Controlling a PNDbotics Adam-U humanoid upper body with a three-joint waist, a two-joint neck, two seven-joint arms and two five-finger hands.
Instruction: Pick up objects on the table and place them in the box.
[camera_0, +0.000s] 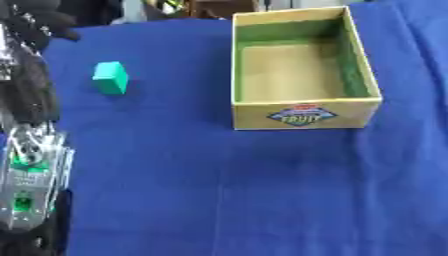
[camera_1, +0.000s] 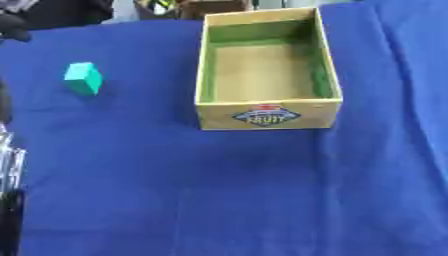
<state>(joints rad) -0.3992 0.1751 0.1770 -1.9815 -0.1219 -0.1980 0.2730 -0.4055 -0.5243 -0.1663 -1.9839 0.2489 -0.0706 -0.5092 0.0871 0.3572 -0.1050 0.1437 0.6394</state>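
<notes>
The green block (camera_0: 110, 77) sits on the blue-draped counter (camera_0: 219, 190), well left of the empty box (camera_0: 306, 107). The left hand (camera_0: 39, 25) hangs at the far-left edge, its fingers too dark to tell. Reaching in, it may nudge the block away.

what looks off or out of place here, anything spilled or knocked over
Nothing stands out. The box sits upright and empty on the blue cloth, undamaged. The green block lies apart to its left. Nothing is spilled.
</notes>
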